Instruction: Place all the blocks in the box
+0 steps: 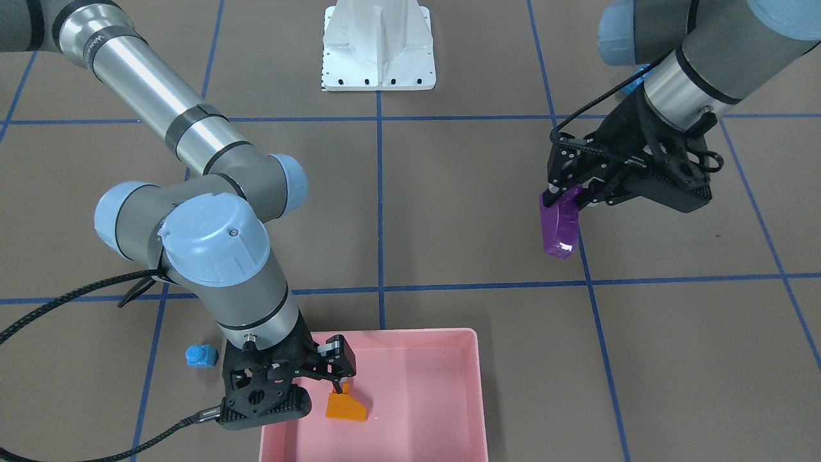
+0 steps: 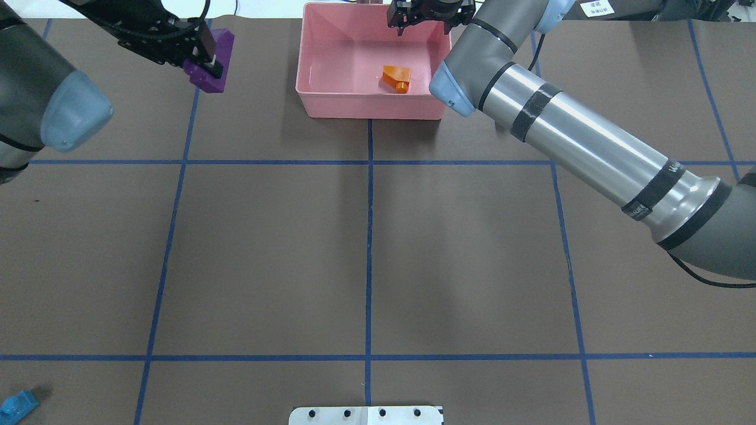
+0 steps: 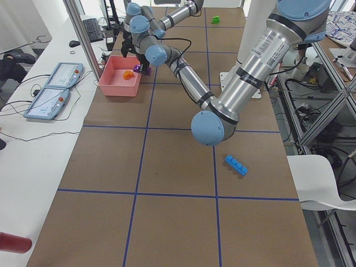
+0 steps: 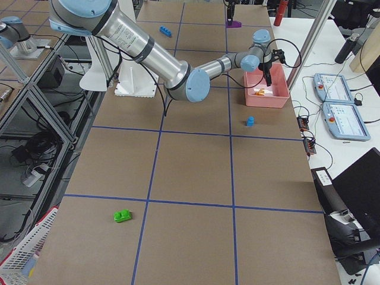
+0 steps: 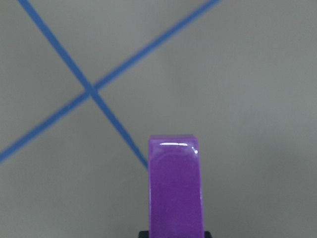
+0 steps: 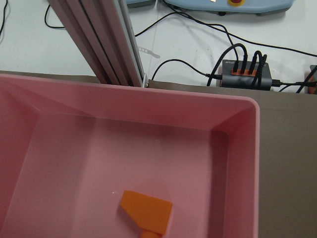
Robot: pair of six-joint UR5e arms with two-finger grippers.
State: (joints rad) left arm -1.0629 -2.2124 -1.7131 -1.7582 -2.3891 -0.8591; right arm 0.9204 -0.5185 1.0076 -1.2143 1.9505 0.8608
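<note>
While left gripper [image 1: 567, 196] pinches long purple brick [image 1: 557, 228] over table [image 1: 449, 212], right gripper [image 2: 424, 22] hangs over pink box [image 2: 360, 105], jaws spread, orange brick [image 2: 396, 77] lying on its floor.

The sloped one-stud brick [image 1: 347, 407] lies in the tray [image 1: 442, 378]; the tiny one-stud brick [image 1: 201, 355] sits just right of it. The left gripper [image 1: 566, 197] holds the long brick [image 1: 558, 228] well to the tray's left. The four-stud brick [image 3: 236, 165] lies far left, the two-stud brick [image 4: 123, 216] far right.
</note>
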